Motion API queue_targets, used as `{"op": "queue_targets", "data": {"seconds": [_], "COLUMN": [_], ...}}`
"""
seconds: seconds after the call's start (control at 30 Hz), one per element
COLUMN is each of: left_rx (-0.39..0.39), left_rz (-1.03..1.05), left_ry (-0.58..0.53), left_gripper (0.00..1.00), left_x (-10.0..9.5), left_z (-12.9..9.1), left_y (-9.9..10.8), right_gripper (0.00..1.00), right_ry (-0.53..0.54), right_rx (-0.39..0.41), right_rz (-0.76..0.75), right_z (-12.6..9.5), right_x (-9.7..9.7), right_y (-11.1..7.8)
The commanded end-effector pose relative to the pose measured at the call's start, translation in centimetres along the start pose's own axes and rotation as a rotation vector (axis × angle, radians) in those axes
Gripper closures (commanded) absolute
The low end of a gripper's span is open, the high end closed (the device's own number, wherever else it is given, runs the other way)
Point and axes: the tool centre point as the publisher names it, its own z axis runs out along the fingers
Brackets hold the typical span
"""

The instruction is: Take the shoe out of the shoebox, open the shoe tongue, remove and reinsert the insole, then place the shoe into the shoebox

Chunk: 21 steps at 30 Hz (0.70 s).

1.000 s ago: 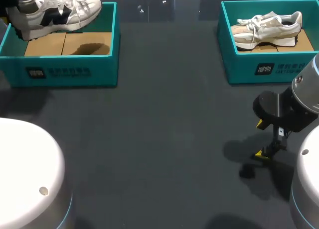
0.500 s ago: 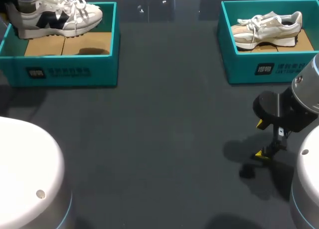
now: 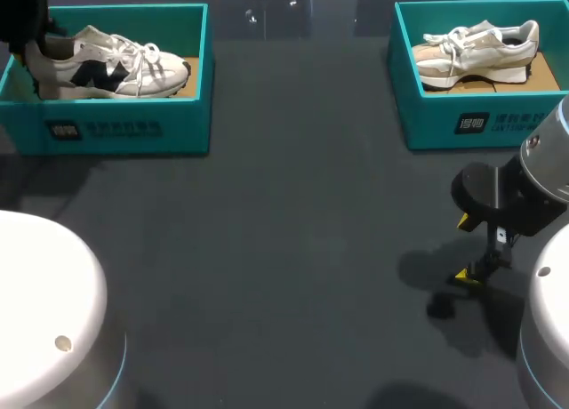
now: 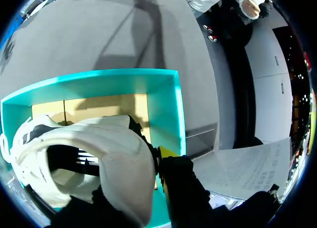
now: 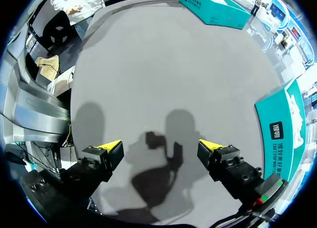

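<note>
At the far left of the head view, the left arm [image 3: 22, 18] comes down over the left shoebox [image 3: 124, 129], a teal box at the back of the dark bench [image 3: 293, 249]. The shoe [image 3: 107, 67], white with a dark side mark, lies inside this box, toe toward the middle of the bench and heel under the arm. The left tool [image 4: 148, 163] grips the shoe by the heel. One yellow fingertip [image 4: 167, 152] presses the outside of the heel, while the other finger is hidden by the shoe. In the left wrist view the shoe's opening fills the foreground, with the box's cardboard floor ahead of it.

The front wall of the box carries dark print, too small to read.

To the right, the right shoebox [image 3: 462, 124] holds a second shoe [image 3: 476, 49], cream-coloured, and bears similar print. The right tool [image 5: 159, 146] hangs above bare bench, well apart from both boxes, its fingers spread wide around nothing. Its arm is cut off at the edge.
</note>
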Motion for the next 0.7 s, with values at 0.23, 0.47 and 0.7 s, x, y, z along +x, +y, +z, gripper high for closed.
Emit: {"op": "queue_targets", "data": {"seconds": [0.23, 0.47, 0.7], "left_rx": [0.009, 0.028, 0.048], "left_rz": [0.034, 0.033, 0.029], "left_ry": [0.01, 0.023, 0.03], "left_gripper": [1.0, 1.0, 1.0], "left_x": [-1.5, -2.2, -2.9], "left_z": [2.1, 3.3, 4.8], "left_y": [-0.7, -0.8, -0.9], "right_gripper": [0.0, 0.0, 0.0], "right_ry": [-0.004, -0.004, -0.004], "right_rx": [-0.001, -0.001, -0.001], "right_rz": [-0.001, -0.001, -0.001], "right_z": [0.0, 0.0, 0.0], "right_x": [0.2, 0.2, 0.2], "right_y": [-0.1, -0.1, -0.1]}}
